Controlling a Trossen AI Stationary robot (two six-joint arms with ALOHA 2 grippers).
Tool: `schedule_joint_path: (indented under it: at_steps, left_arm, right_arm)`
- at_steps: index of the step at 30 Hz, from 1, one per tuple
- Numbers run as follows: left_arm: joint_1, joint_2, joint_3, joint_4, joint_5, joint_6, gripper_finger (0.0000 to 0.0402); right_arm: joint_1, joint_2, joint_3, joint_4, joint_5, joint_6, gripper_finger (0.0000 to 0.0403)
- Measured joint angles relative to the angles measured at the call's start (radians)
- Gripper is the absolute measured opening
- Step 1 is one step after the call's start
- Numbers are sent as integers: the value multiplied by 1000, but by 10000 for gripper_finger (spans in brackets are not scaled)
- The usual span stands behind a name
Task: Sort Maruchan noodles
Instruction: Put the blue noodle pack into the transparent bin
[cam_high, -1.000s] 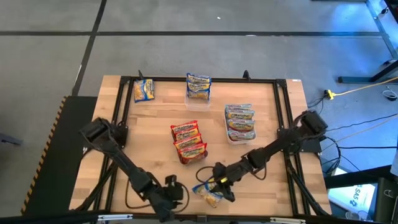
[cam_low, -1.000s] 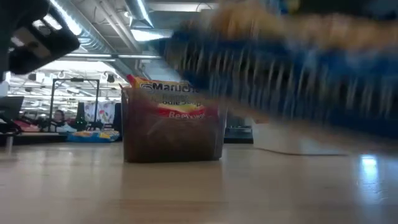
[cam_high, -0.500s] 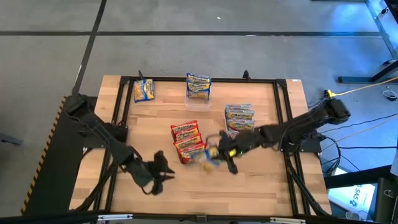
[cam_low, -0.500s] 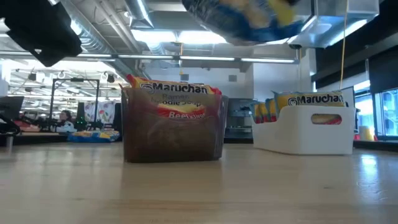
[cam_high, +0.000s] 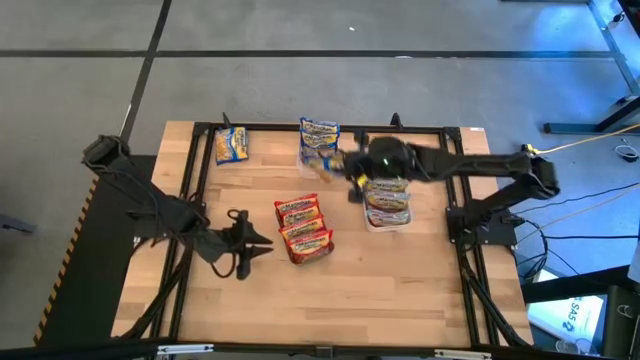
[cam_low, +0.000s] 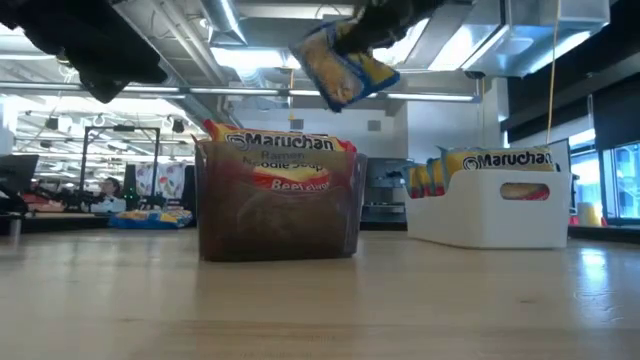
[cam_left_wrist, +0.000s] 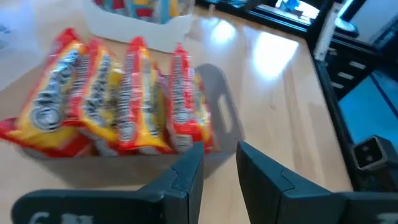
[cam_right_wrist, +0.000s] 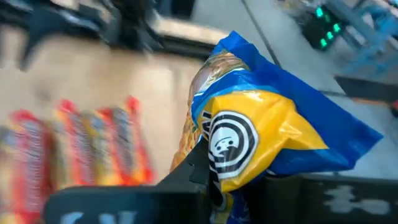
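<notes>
Left gripper (cam_high: 262, 240) low at surface's (cam_high: 400, 290) 8 o'clock, fingers (cam_left_wrist: 186, 177) slightly apart, empty | centre: clear bin (cam_low: 278, 215), four red packets (cam_high: 303, 228), "Maruchan Ramen Noodle Soup… Beef" | 3 o'clock: white bin (cam_high: 388, 218), "Maruchan" packs, count unclear | 1 o'clock: right gripper (cam_high: 352, 170) clamped on blue packet (cam_low: 340, 65), airborne | far edge: several blue packets (cam_high: 231, 145).

"Maruchan" on red packets (cam_low: 278, 165)
</notes>
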Motion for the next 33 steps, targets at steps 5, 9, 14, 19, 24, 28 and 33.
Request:
schedule_joint_path:
  at_steps: [5,9,14,19,24,28,33]
  left_arm:
    - [23,-38,-36,0,-1,0,89]
    - [40,-38,-48,-3,-1,-6,89]
    - [45,-38,-48,3,1,-8,89]
    - [45,-38,-48,6,1,-8,89]
    - [45,-38,-48,26,1,-8,89]
    - [44,-38,-47,29,-3,-7,89]
    - [45,-37,-47,29,-10,-1,89]
  right_arm:
    - [-116,116,204,-201,-2,-100,30]
    - [-168,245,370,-329,-4,-190,30]
    - [-204,418,594,-472,-1,-289,30]
    - [-211,568,766,-642,-3,-343,30]
    - [-224,653,776,-690,28,-382,30]
    - [-235,698,774,-698,18,-383,30]
    - [-238,741,773,-710,43,-383,30]
